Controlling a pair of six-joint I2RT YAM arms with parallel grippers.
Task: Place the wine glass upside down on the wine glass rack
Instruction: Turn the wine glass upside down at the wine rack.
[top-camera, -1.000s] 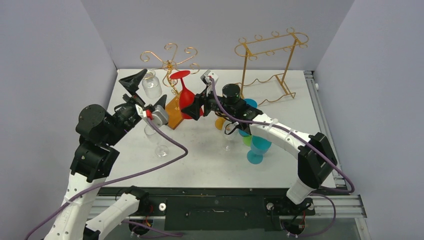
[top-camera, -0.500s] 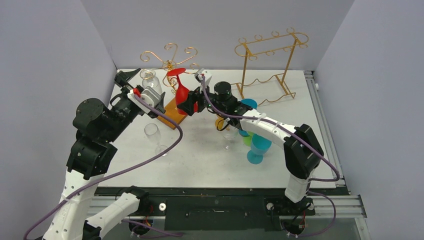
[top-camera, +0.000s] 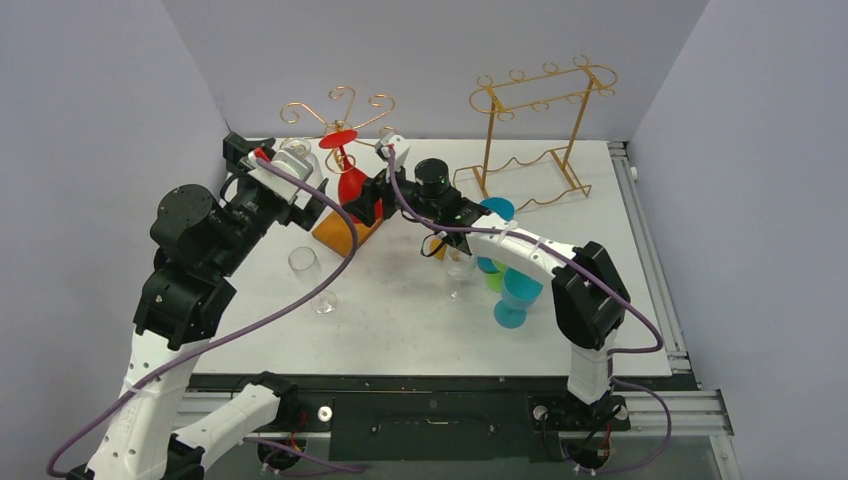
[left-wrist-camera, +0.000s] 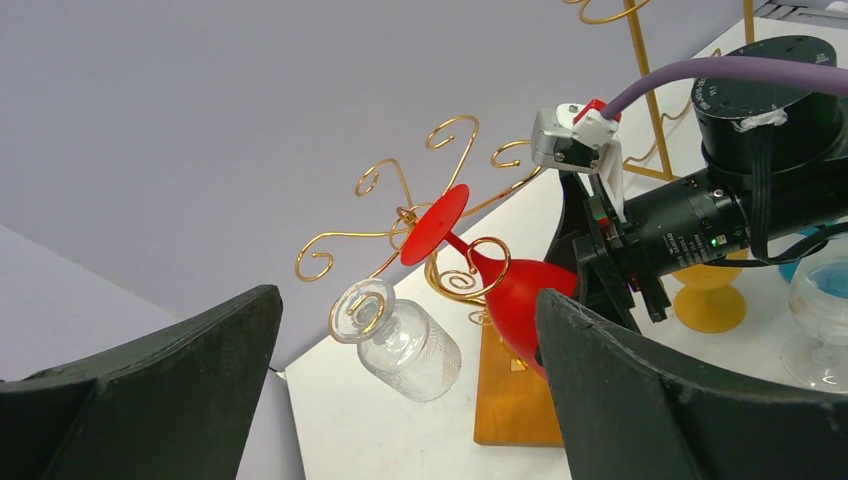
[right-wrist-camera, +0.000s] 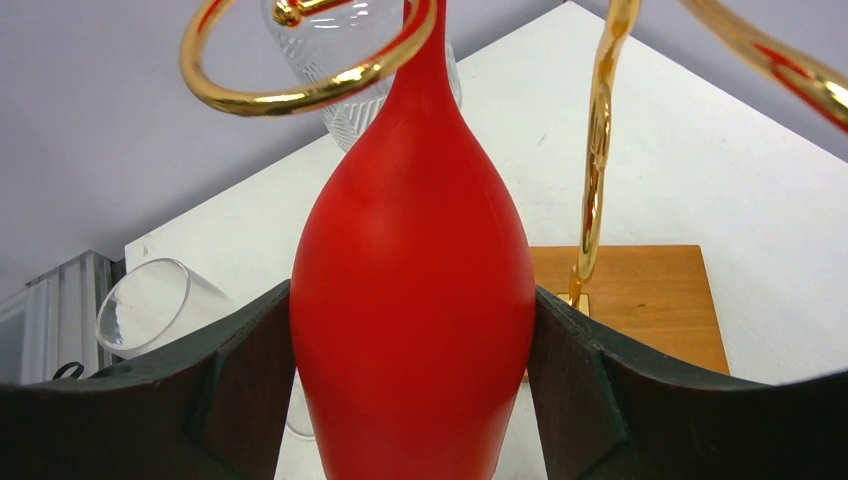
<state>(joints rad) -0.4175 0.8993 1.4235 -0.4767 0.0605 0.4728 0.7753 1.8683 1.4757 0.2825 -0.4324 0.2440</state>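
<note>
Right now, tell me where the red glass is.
The red glass is upside down at the table's rear left in the top view, stem beside a curl of the rack, bowl clamped in the right gripper.

We see a white table (top-camera: 400, 335). On it stand a gold wire tree-shaped rack with a brown wooden base (top-camera: 328, 231), a taller gold wire frame rack (top-camera: 541, 122), a clear stemmed glass (top-camera: 306, 266), and clustered coloured glasses (top-camera: 515, 296).

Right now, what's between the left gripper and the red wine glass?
A clear patterned wine glass, hung upside down on the wine glass rack, sits between the left gripper and the red wine glass; the left wrist view shows it.
</note>
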